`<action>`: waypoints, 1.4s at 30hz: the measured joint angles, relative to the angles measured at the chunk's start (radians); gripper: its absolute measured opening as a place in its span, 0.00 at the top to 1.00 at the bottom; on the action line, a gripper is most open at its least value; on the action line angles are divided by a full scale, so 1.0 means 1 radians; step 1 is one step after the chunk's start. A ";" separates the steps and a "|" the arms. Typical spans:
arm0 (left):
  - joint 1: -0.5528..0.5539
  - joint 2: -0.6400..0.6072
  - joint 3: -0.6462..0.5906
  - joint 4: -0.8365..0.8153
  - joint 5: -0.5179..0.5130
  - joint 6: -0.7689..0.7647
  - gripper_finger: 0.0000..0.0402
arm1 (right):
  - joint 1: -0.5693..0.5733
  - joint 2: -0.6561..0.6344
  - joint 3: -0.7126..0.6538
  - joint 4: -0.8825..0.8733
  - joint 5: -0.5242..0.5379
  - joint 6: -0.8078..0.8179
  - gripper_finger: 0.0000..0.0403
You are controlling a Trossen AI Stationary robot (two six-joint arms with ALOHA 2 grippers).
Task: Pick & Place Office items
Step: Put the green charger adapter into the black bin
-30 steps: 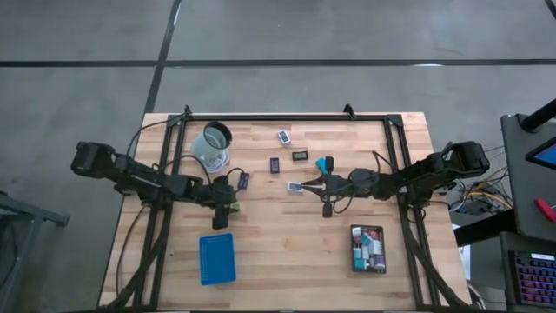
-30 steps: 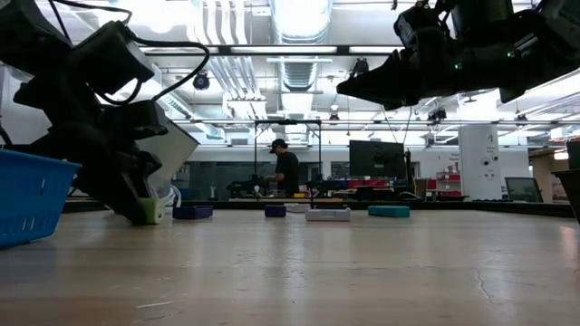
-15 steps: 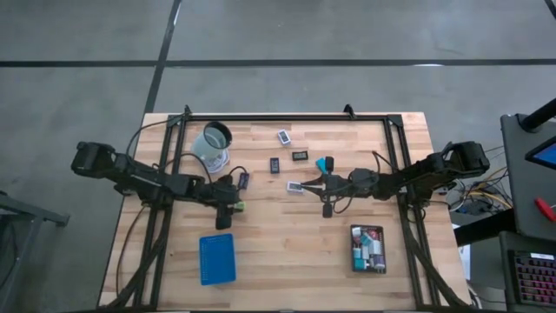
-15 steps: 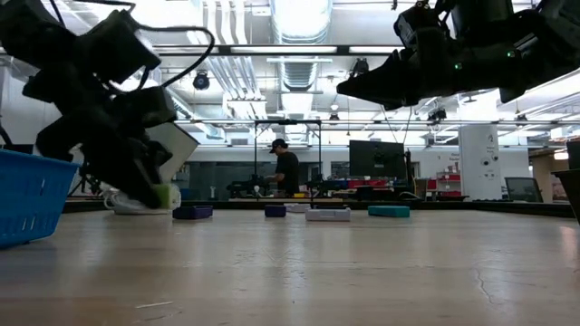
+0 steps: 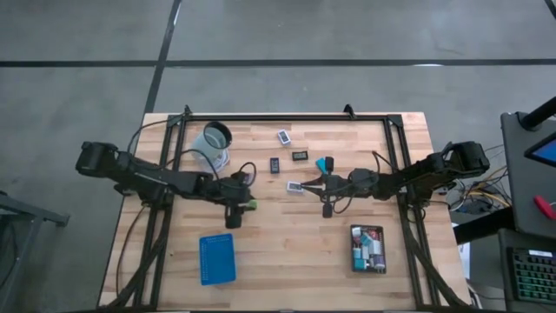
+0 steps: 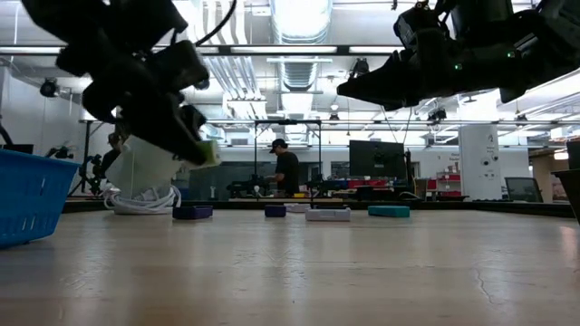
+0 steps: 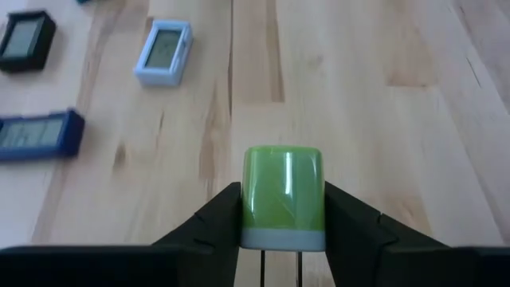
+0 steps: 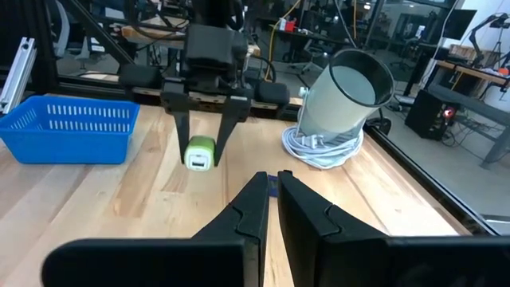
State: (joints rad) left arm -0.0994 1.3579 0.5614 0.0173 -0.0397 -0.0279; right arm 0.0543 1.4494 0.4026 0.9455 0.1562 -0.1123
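Between my left gripper's (image 7: 283,209) matt black fingers (image 7: 209,223), the green block (image 7: 282,195) looks glossy plastic; beneath lies pale, smooth wooden table (image 7: 382,104).

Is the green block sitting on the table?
No, the left gripper holds the green block between its fingers, up off the table.

Grey concrete floor (image 5: 287,30), bright ceiling lights (image 6: 299,18)
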 joint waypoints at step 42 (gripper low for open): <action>0.000 0.591 0.470 0.015 0.071 -0.034 0.64 | 0.000 0.000 0.000 -0.031 0.000 0.000 0.93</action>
State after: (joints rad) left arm -0.0994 1.9487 1.0317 0.0327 0.0311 -0.0615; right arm 0.0540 1.4490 0.4026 0.9150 0.1565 -0.1123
